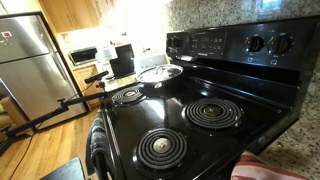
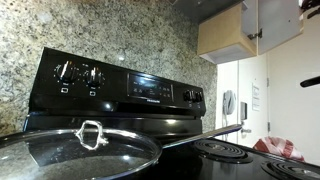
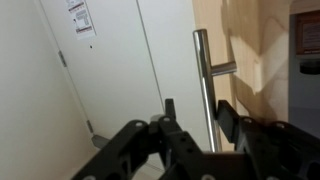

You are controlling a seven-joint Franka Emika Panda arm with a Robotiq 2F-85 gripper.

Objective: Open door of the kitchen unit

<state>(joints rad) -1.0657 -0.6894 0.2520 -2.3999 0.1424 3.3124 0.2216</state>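
The kitchen unit's door (image 3: 250,40) is a light wood panel with a vertical metal bar handle (image 3: 203,60) on a short standoff. In the wrist view my gripper (image 3: 197,108) comes in from below, and the bar runs down between its two black fingers (image 3: 228,115). The jaws stand apart, with a gap showing only on the left of the bar, so nothing is gripped. In an exterior view the wall cabinet (image 2: 225,38) hangs high at the right, and its door (image 2: 275,25) stands swung out from it.
A black electric stove (image 1: 190,110) with coil burners fills the counter below. A steel pan with a glass lid (image 2: 80,145) sits on it. A granite backsplash (image 2: 110,30) rises behind. A steel fridge (image 1: 30,55) stands far off. A white room door (image 3: 100,70) lies beyond the handle.
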